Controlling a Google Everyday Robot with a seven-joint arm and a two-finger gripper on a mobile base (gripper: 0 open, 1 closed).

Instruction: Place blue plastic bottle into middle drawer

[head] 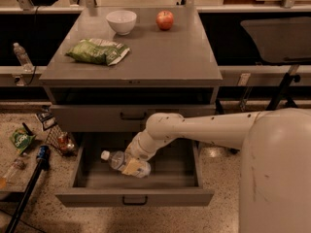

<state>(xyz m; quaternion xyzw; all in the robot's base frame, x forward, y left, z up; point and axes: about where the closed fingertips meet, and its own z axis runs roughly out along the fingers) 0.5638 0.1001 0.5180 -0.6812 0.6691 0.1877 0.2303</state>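
The blue plastic bottle [118,161], clear with a white cap pointing left and a pale label, lies tilted low inside the open middle drawer [133,197], the grey cabinet's bottom drawer. My gripper [132,159] reaches down into the drawer from the right and is shut on the bottle's body. The wrist hides most of the fingers. The drawer directly above [131,116] is closed.
On the cabinet top are a green bag [97,51], a white bowl [121,21] and a red apple [164,19]. A small clear bottle [22,56] stands on the left ledge. Snack packs [22,139] and a black pole [29,188] lie on the floor at the left. A chair [277,38] stands at the right.
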